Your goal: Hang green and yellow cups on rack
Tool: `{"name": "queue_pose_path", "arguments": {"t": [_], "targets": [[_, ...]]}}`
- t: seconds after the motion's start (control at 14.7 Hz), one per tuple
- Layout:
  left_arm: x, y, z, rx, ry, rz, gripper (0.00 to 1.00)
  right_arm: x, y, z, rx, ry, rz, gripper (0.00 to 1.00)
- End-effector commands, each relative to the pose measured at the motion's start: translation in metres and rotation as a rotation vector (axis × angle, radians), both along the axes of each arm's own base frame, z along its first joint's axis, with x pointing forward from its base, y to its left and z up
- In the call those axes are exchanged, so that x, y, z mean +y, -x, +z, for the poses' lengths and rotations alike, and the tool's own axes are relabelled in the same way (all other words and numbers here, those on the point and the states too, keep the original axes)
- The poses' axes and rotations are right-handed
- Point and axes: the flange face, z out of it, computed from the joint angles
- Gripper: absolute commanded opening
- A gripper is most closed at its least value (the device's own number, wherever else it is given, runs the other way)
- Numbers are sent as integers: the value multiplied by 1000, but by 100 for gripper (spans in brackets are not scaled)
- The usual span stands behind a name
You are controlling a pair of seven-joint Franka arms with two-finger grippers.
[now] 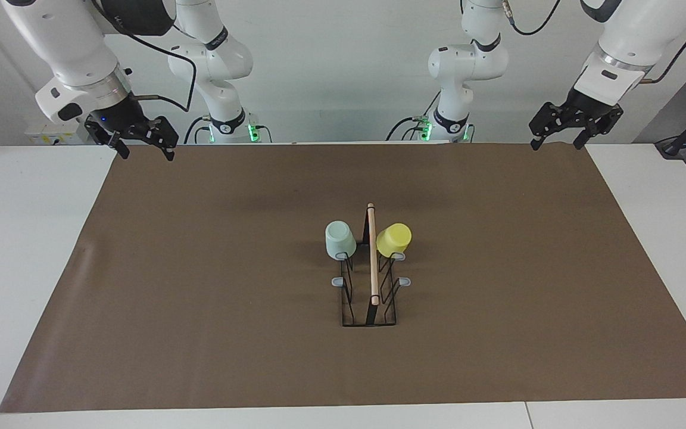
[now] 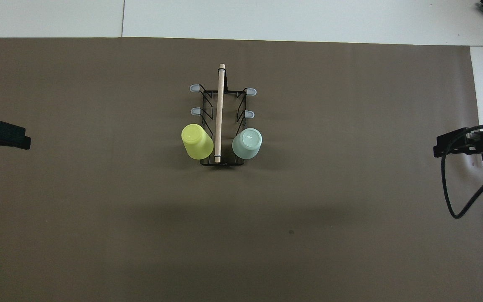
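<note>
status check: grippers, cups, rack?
Left gripper and right gripper open, empty, up over the middle of the table's left and right sides. Green cup and yellow cup hang upside down on rack. Nothing in the way.

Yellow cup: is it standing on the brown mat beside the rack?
No, the yellow cup hangs upside down on a prong of the rack, clear of the mat.

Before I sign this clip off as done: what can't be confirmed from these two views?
- Prongs under the green cup and yellow cup: covered by the cups in both views, so how they seat on the rack is unseen.
- Left gripper and right gripper: the overhead view's side edges cut them off.
- Cup mouths: face down, hidden in both views.
</note>
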Motion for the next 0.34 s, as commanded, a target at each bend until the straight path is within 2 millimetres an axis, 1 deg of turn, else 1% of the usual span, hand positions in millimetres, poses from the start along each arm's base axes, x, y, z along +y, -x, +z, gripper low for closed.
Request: {"name": "queue_pose_path", "arguments": {"t": [0.0,0.27], "targets": [[0,5,4,5,-35,-27,100,0,3,4,-6,6,2,100],[2,5,4,0,-34,-48,100,0,3,4,-6,6,0,100]]}}
